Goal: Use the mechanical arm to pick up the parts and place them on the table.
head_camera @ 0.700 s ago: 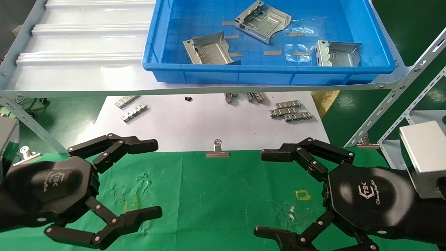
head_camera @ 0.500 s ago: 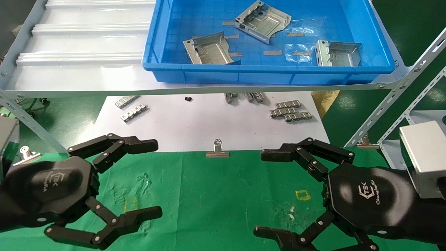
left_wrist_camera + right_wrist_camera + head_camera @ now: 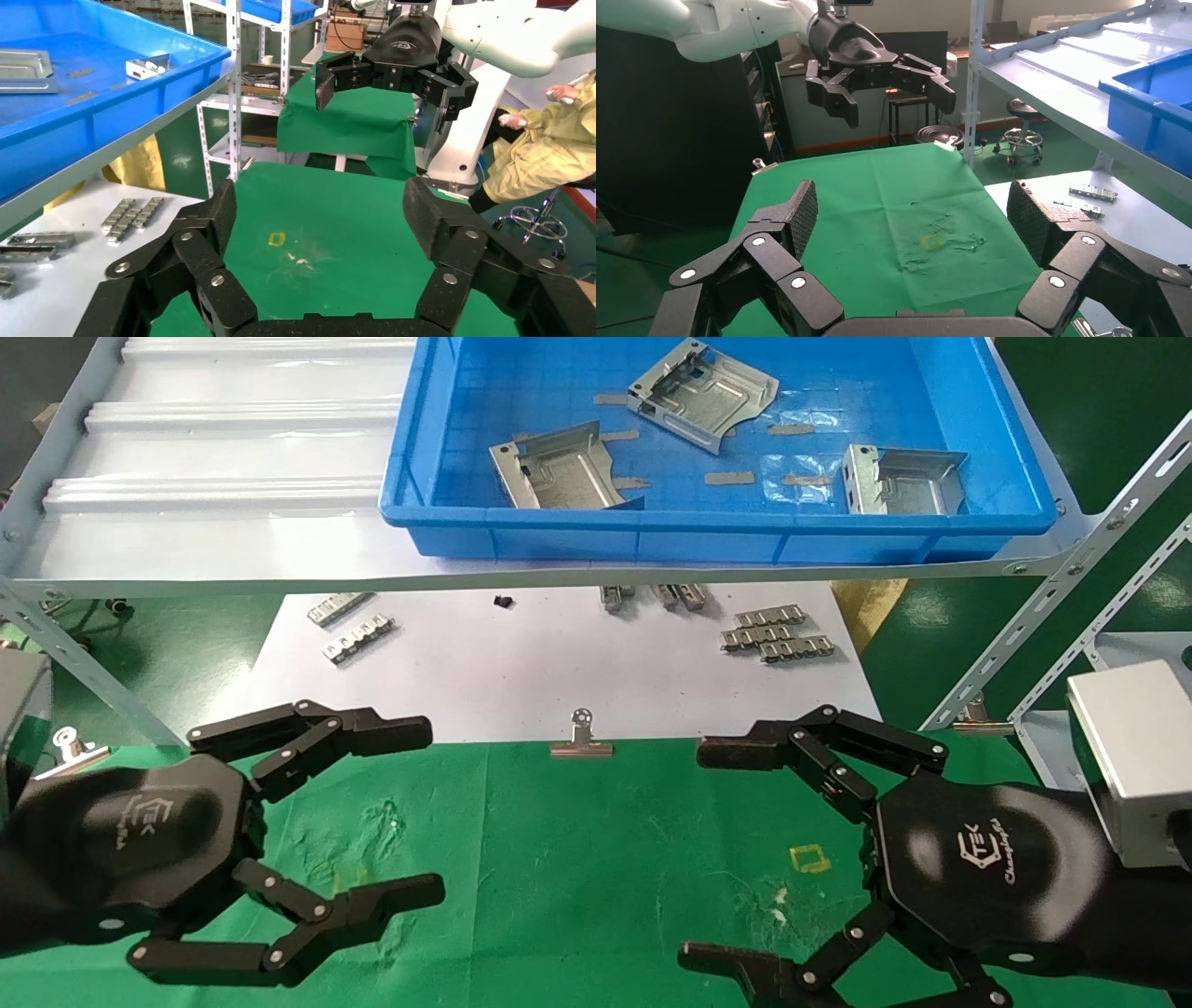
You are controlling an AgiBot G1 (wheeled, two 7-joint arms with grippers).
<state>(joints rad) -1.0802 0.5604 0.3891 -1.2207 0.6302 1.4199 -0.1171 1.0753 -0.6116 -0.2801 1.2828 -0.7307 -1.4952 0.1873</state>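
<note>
Green cloth covers the scuffed desk [image 3: 577, 859], and both black jointed-finger claw hands hover just above it with nothing in them: the left gripper [image 3: 424, 817] and the right gripper [image 3: 694, 854] each have their fingers [image 3: 377, 733] spread wide, facing one another, which looks like a ready pose before any reach. Three shiny grey stamped sheet-metal brackets [image 3: 559, 467] lie apart inside the blue plastic tray [image 3: 726, 537] on the pale grey shelf [image 3: 214, 551] above and beyond the hands, so none has reached the desk yet. On the white sheet [image 3: 549, 672] below the shelf lie small ridged metal strips [image 3: 778, 635], roughly eight, some half hidden. One silver binder clip [image 3: 581, 740] pins that sheet's edge.
</note>
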